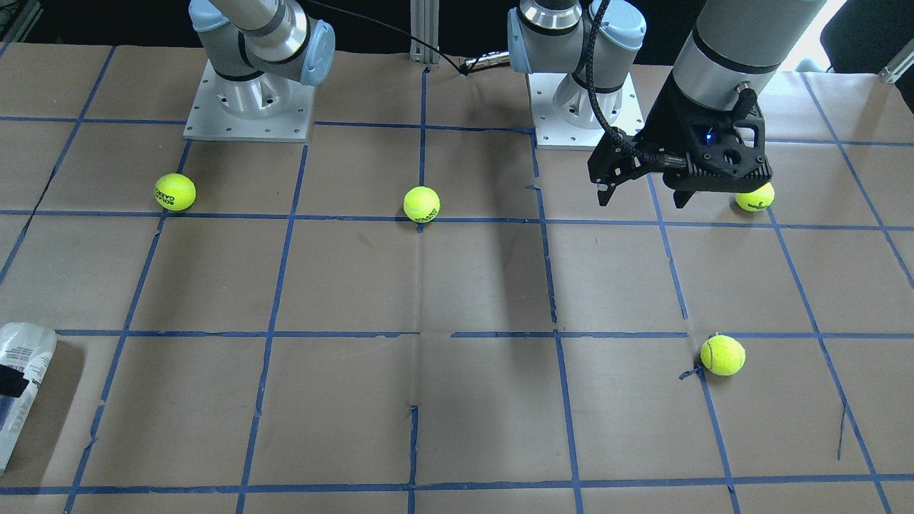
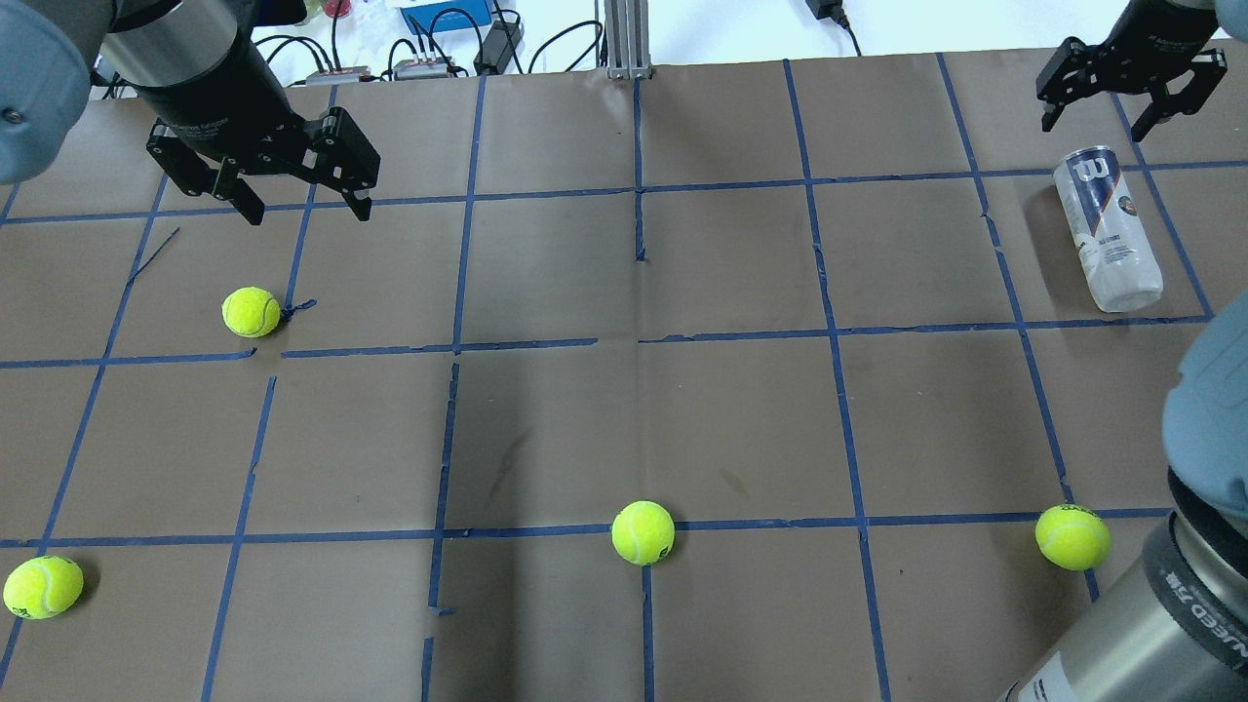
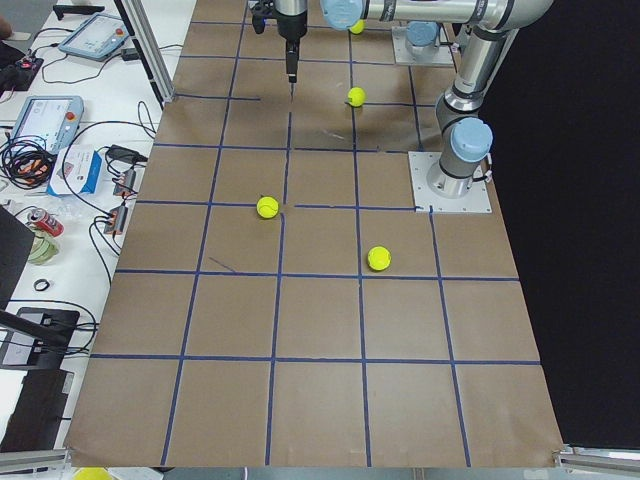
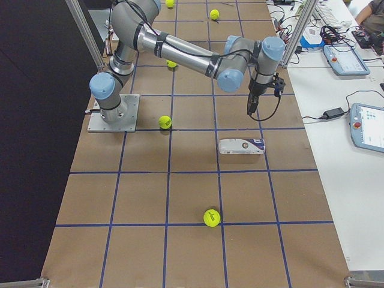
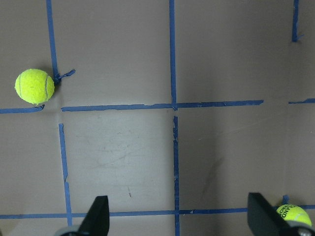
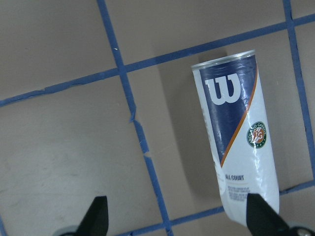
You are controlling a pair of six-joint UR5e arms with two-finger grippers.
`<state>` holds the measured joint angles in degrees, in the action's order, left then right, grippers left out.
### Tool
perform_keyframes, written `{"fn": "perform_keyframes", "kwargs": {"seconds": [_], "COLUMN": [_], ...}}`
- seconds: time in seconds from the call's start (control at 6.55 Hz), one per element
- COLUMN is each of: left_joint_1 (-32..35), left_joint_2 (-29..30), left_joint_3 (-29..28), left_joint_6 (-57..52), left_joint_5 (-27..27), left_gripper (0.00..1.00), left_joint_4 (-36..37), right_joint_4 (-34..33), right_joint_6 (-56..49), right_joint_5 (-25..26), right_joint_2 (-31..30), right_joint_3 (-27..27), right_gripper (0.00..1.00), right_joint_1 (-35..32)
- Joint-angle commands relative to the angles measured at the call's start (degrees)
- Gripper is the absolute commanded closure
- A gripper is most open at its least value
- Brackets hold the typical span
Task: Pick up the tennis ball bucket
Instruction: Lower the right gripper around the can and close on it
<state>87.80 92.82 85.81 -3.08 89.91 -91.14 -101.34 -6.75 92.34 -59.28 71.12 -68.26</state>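
The tennis ball bucket (image 2: 1107, 229) is a clear can with a white and navy label. It lies on its side on the table at the far right. It also shows in the right wrist view (image 6: 238, 142), the exterior right view (image 4: 241, 146) and at the left edge of the front-facing view (image 1: 18, 385). My right gripper (image 2: 1092, 127) is open and empty, hovering high above the can and apart from it. My left gripper (image 2: 309, 213) is open and empty above the far left of the table, and also shows in the front-facing view (image 1: 643, 202).
Several yellow-green tennis balls lie on the brown, blue-taped table: one near my left gripper (image 2: 252, 312), one at the near left (image 2: 44, 587), one at the near middle (image 2: 643, 532), one at the near right (image 2: 1072, 536). Cables and boxes sit beyond the far edge.
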Motion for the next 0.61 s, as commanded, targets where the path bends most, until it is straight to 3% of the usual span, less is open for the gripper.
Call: {"fn": "perform_keyframes", "kwargs": {"seconds": [0.0, 0.15, 0.31, 0.46], "left_joint_1": [0.0, 0.0, 0.0, 0.0], "left_joint_2": [0.0, 0.0, 0.0, 0.0], "left_joint_3": [0.0, 0.0, 0.0, 0.0], "left_joint_6": [0.0, 0.0, 0.0, 0.0], "left_joint_5": [0.0, 0.0, 0.0, 0.0], "left_gripper": [0.00, 0.00, 0.00, 0.00], "left_joint_4": [0.0, 0.0, 0.0, 0.0], "right_joint_4": [-4.5, -11.9, -12.6, -12.6], "right_joint_6": [-0.2, -0.3, -0.7, -3.5], "right_joint_5": [0.7, 0.7, 1.0, 5.4], "right_joint_2": [4.0, 7.6, 8.8, 8.7], "right_joint_3": [2.3, 3.3, 4.1, 3.2], "right_gripper": [0.00, 0.00, 0.00, 0.00], "right_joint_1": [1.4, 1.5, 1.5, 1.5]}}
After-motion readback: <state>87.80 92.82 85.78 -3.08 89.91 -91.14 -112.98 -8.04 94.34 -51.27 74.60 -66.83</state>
